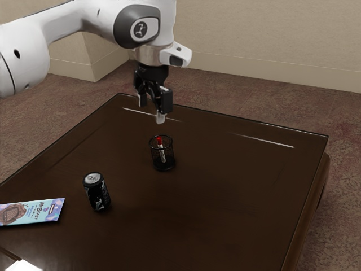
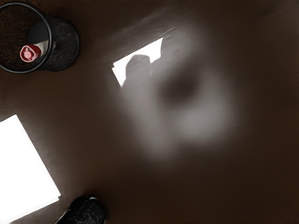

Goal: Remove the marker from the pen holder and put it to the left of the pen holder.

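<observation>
Pincer (image 1: 151, 110), black: wide, empty, raised, presumably to clear the pen holder (image 1: 171, 154); marker (image 1: 162, 150), red-topped, leaning inside, likely because the pen holder fits loosely

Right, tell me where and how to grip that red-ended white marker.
I'd take the red-ended white marker by its upper, red end, from above: it leans steeply inside the black mesh pen holder, whose wall surrounds its body, while that end faces the open top.

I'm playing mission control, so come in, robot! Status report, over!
Gripper open, holding nothing. Marker inside pen holder, not out yet. Can apart from holder, not blocking. Over.
</observation>
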Robot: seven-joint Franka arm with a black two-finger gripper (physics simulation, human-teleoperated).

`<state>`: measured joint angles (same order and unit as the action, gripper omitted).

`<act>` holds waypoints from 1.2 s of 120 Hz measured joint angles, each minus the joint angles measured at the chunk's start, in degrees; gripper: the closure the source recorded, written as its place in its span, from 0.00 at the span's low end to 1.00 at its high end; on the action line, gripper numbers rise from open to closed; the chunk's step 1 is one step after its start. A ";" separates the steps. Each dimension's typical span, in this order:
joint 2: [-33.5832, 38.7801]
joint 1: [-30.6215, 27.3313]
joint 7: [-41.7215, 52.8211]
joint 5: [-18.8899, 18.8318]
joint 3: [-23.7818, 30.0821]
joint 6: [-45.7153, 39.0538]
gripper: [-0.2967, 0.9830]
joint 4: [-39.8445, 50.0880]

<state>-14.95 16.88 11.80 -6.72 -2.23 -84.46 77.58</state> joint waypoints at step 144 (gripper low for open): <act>-25.19 -13.66 0.52 9.58 -0.67 -22.98 0.61 -8.11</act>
<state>-40.14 3.22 12.32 2.86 -2.90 -107.44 69.47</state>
